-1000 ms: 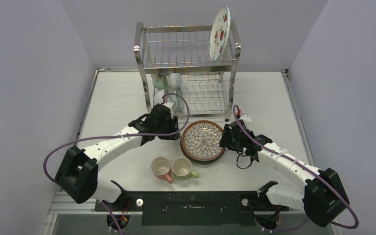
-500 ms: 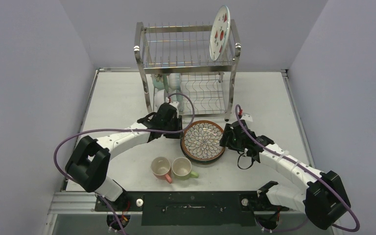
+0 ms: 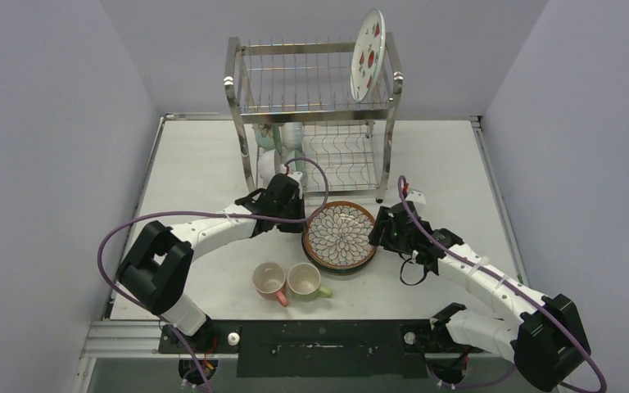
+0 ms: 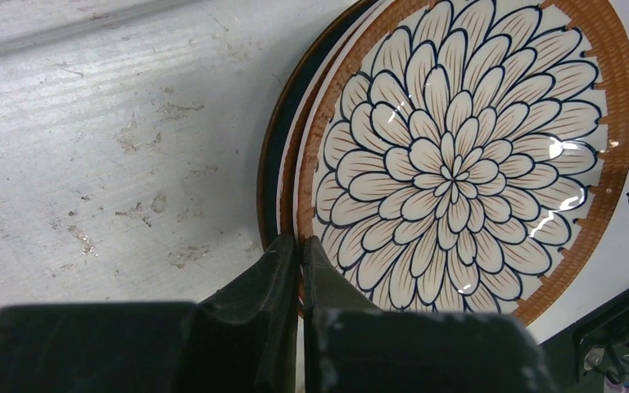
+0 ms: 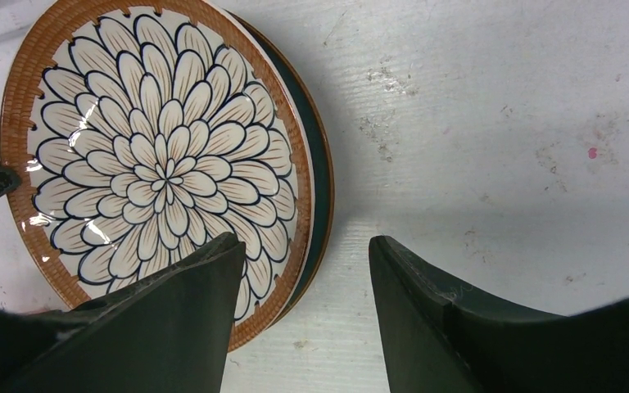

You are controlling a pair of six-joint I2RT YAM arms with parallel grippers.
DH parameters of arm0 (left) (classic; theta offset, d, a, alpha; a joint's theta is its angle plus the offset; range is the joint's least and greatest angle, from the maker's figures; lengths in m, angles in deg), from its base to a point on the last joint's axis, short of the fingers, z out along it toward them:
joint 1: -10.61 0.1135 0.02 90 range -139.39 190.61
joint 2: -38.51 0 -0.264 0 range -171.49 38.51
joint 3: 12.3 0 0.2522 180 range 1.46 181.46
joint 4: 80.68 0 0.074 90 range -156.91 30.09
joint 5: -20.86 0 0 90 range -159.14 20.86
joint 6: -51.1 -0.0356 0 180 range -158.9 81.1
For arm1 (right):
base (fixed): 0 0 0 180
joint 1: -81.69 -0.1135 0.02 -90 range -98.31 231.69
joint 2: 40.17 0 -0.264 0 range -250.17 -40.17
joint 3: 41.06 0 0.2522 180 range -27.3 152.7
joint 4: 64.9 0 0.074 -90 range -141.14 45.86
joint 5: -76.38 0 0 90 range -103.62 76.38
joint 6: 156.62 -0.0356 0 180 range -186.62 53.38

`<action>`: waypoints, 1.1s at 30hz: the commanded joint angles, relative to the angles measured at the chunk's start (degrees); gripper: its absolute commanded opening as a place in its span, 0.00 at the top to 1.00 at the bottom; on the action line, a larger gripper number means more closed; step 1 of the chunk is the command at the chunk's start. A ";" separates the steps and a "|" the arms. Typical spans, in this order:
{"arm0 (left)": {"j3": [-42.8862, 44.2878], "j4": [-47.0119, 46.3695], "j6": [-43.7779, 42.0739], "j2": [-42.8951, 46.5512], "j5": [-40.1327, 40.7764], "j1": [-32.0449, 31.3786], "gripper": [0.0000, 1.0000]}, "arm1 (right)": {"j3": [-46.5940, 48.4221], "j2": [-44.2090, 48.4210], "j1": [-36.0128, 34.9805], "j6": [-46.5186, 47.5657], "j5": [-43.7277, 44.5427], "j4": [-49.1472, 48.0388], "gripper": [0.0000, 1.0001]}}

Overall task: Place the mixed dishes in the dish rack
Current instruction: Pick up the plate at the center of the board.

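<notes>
Nearest you, the pink mug point(image 3: 269, 281) and green mug point(image 3: 305, 280) sit on the table point(image 3: 205, 164). Only the left wrist view shows the left gripper point(image 4: 300, 246) clenched on the left rim of the top petal plate point(image 4: 459, 164). The right gripper point(image 5: 305, 243) gapes astride the stack's right edge. Both arms reach inward, low. Farthest, the strawberry plate point(image 3: 368, 56) stands in the dish rack point(image 3: 311, 82).

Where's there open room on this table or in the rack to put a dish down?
Free: dish rack upper tier left of the strawberry plate, lower tier right of the bowls, bare table either side of it. Crowded: table centre, where the left gripper and right gripper flank the petal plate, with the mugs just in front.
</notes>
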State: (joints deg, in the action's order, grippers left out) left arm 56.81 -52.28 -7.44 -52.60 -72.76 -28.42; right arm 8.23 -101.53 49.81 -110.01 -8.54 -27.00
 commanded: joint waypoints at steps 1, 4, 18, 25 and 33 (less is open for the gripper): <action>2.03 -2.68 0.52 -0.73 -0.72 -0.41 1.00 | -0.68 1.57 0.33 -0.72 0.71 -0.39 0.43; 2.35 -2.59 0.57 -0.73 -0.86 -0.67 1.00 | -1.18 1.55 0.34 -0.94 0.81 -0.68 0.42; 4.11 -0.74 0.29 1.56 -0.57 -1.82 1.00 | -1.87 1.69 0.37 -2.72 -0.26 -2.58 0.48; 4.51 0.86 -0.27 4.70 0.84 -1.84 1.00 | -1.13 1.60 0.33 -2.77 -0.81 -2.78 0.53; 4.26 2.17 -1.34 7.76 2.52 -1.84 1.00 | -0.26 1.77 0.28 -2.48 -2.29 -3.84 0.54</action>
State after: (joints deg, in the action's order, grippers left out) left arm 57.75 -48.87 -7.88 -48.56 -70.71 -29.60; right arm 6.44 -101.38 49.84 -112.33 -10.11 -28.16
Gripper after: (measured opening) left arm 0.018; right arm 0.462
